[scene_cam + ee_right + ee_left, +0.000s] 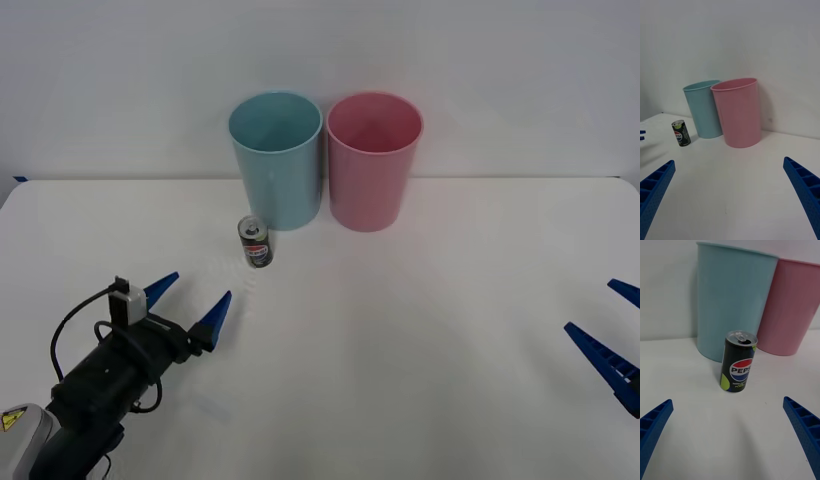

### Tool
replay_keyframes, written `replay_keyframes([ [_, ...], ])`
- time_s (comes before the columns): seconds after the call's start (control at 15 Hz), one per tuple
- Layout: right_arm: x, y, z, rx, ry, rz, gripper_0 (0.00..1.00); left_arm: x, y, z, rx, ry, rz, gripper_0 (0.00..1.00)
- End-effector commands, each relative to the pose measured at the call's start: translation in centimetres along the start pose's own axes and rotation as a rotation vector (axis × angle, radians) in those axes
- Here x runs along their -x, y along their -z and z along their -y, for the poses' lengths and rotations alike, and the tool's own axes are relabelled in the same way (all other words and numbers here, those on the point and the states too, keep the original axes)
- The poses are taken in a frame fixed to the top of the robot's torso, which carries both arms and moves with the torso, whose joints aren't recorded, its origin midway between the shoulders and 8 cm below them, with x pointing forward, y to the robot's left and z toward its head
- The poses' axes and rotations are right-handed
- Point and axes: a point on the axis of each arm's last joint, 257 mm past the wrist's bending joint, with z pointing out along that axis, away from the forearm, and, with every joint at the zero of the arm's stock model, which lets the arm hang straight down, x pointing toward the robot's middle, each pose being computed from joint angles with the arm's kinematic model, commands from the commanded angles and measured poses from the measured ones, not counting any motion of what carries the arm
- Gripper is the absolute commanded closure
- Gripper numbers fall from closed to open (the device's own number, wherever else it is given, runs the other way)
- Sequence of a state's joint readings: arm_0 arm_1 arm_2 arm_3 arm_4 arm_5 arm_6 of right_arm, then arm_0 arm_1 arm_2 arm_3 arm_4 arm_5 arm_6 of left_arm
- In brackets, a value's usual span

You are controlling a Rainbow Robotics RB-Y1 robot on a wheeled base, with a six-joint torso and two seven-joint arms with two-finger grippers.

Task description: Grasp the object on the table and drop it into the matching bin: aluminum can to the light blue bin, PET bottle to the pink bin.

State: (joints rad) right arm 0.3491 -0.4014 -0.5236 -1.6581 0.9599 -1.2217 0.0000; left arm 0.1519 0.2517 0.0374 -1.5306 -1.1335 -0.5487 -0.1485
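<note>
Blue ribbed fingers [160, 286] of the left claw [188, 301] stand spread wide apart and hold nothing. This claw sits low over the white desk [400, 340] on the robot's left side, pointing toward the aluminum can [255, 242]. In the left wrist view the can [738, 361] stands upright ahead of the open fingers, centred between their tips but apart from them.

The can rests on the desk just in front of the light blue bin [277, 158], near its base; they do not touch. Its silver top faces up and the tab opening is visible. The label carries a red-blue round mark and green patches on a black body.

The pink bin [373, 160] stands just beside the light blue bin, on its right, both upright near the far desk edge.

The right claw [612, 332] is at the right edge of the desk, well apart from the can, fingers spread and empty.
</note>
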Motion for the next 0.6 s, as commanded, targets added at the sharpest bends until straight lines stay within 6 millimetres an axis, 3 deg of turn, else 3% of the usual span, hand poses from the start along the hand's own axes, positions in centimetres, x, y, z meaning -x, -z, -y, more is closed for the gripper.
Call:
replay_keyframes([
  [0.07,0.0,0.0,0.0,0.0,0.0,0.0,0.0,-0.3,-1.6,-0.1,-0.008,-0.014,-0.01,0.0],
  [0.6,0.0,0.0,0.0,0.0,0.0,0.0,0.0,-1.5,-7.5,-0.5,-0.042,-0.032,-0.056,0.0],
])
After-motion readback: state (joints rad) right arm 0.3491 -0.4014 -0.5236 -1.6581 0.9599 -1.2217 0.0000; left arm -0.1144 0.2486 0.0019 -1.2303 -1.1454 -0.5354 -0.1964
